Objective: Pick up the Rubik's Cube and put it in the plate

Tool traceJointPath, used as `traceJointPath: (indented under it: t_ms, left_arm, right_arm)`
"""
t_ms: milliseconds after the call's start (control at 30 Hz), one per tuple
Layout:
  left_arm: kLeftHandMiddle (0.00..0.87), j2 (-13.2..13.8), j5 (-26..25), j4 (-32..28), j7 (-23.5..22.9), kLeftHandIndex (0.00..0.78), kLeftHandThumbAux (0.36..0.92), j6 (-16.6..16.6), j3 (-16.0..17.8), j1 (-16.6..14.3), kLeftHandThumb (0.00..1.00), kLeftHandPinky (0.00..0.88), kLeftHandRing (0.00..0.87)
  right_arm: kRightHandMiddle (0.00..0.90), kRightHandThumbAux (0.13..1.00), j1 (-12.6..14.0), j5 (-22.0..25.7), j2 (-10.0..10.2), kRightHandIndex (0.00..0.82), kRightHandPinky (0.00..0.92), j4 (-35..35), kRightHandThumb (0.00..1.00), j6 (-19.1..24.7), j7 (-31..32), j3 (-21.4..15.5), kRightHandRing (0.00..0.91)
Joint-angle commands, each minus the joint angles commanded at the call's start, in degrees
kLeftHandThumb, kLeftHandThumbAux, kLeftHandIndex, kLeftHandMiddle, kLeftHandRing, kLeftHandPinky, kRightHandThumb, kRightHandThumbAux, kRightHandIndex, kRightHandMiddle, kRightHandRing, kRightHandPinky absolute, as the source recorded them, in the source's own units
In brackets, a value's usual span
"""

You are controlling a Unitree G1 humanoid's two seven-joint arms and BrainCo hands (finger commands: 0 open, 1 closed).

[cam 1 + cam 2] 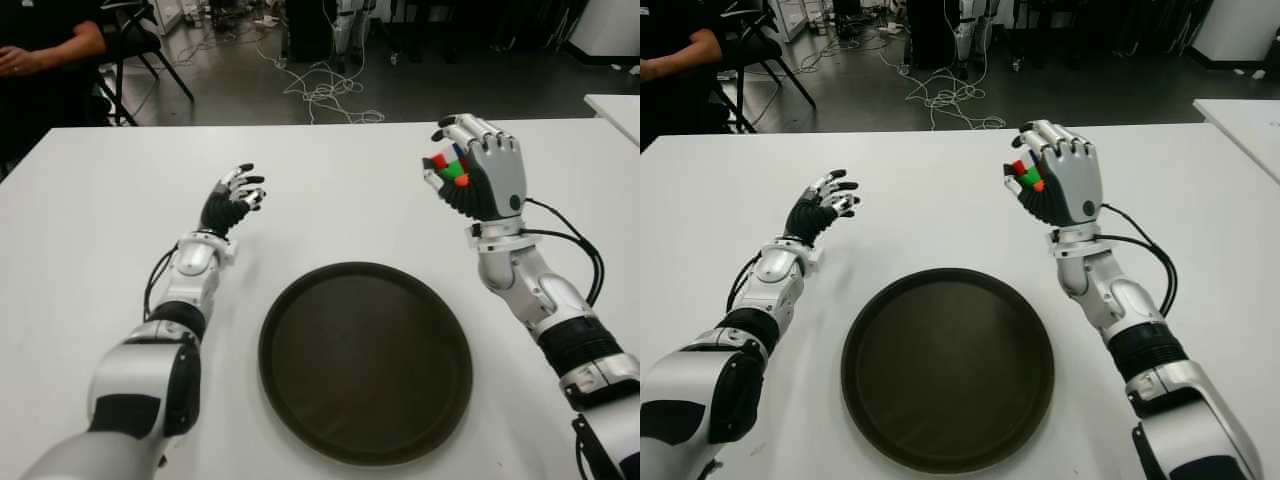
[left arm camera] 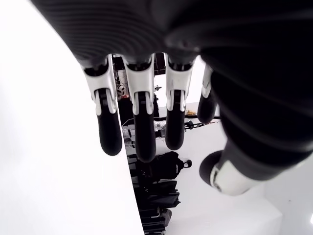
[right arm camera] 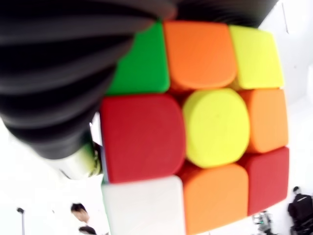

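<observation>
The pick-up part of the task appears to be done. The cube (image 1: 447, 166) is held in the right hand (image 1: 478, 170), whose fingers are curled around it; in the right wrist view the cube (image 3: 195, 132) fills most of the picture, with red, orange, yellow, green and white squares pressed close against the palm. The hand is seen raised above the white table (image 1: 330, 180), beyond and to the right of the plate (image 1: 365, 362), so the cube has been lifted clear of the surface. How firmly it is gripped cannot be judged, as most of the cube is hidden behind the fingers in the eye views.

What is left is the placing. The dark round plate lies near the robot, between the two arms, and nothing is seen in it. The cube would have to be carried back toward the robot and leftward, brought over the plate, lowered, and let go.

The left hand (image 1: 233, 201) is seen to the left of the plate, farther out over the table, with its fingers spread loosely and nothing held in them; no part in the task is being played by it.
</observation>
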Motion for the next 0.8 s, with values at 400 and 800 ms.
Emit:
traceJointPath:
  t_ms: [400, 800]
  left_arm:
    - [0.257, -0.1, 0.2, -0.2, 0.0, 0.163, 0.724, -0.6, -0.2, 0.1, 0.264, 0.335, 0.286]
    - [0.256, -0.2, 0.3, -0.2, 0.4, 0.163, 0.721, -0.4, -0.4, 0.1, 0.249, 0.323, 0.284]
  right_arm:
    - [0.639, 0.733, 1.6, 0.2, 6.9, 0.424, 0.673, 0.6, 0.694, -2.8, 4.0, 3.7, 0.658]
    - [0.588, 0.734, 8.2, 5.4, 8.3, 0.419, 0.642, -6.9, 0.695, -7.8, 23.0, 9.2, 0.620]
